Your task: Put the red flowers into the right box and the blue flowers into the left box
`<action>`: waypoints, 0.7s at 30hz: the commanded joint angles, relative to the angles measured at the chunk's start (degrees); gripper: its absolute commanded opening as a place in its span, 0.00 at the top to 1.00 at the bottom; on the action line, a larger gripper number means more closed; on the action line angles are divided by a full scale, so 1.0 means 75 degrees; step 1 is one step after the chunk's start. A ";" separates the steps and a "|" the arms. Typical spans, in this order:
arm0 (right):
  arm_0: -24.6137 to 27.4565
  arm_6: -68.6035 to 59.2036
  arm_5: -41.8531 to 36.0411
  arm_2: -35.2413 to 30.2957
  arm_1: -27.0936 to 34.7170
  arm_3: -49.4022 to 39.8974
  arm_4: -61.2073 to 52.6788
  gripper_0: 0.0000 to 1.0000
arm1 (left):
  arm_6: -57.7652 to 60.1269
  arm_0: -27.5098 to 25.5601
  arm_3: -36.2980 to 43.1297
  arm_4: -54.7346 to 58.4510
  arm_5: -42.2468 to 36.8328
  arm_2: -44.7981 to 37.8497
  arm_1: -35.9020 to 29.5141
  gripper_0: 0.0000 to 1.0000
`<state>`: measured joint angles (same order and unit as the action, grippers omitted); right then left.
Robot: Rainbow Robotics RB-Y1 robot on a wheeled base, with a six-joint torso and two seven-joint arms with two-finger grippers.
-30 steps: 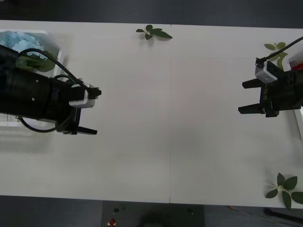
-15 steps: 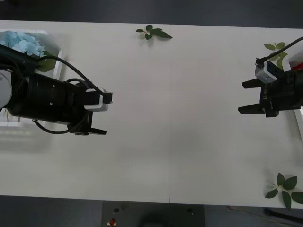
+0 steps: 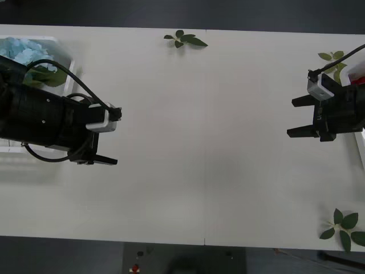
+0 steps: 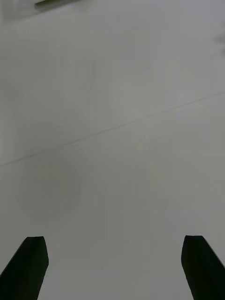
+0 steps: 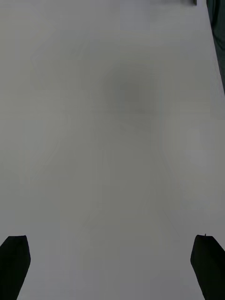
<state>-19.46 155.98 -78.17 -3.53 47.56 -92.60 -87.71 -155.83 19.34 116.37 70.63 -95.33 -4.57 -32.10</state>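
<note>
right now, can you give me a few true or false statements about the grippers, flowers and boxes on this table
1. The left gripper holds a blue flower. False: its fingers are open and hold nothing.
2. The blue flowers lie in the left box. True.
3. The right gripper is open over the bare table. True.
4. A red flower lies in the middle of the table. False: the middle is bare; a bit of red shows at the right edge by the right box.
5. A leaf sprig lies at the table's far edge. True.
</note>
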 commanded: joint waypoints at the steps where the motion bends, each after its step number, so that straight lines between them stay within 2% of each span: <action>1: -0.0136 -0.0131 0.0017 -0.0127 0.0326 -0.0122 -0.0060 0.17 | 0.0111 0.0199 0.0199 0.0660 0.1192 0.0902 -0.1391 0.00; 5: -0.0136 -0.0131 0.0017 -0.0127 0.0326 -0.0122 -0.0060 0.17 | 0.0111 0.0375 0.0199 0.1387 0.2387 0.1781 -0.2657 0.00; 9: -0.0136 -0.0131 0.0017 -0.0127 0.0326 -0.0122 -0.0060 0.17 | 0.0118 0.0668 0.0187 0.1727 0.2504 0.2004 -0.3255 0.00; 21: -0.0136 -0.0131 0.0017 -0.0127 0.0326 -0.0122 -0.0060 0.17 | 0.0247 0.0726 0.0011 0.1856 0.2598 0.2203 -0.3395 0.00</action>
<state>-19.46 155.98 -78.17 -3.53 47.57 -92.60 -87.71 -155.46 23.78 116.31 84.51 -76.18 12.68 -57.88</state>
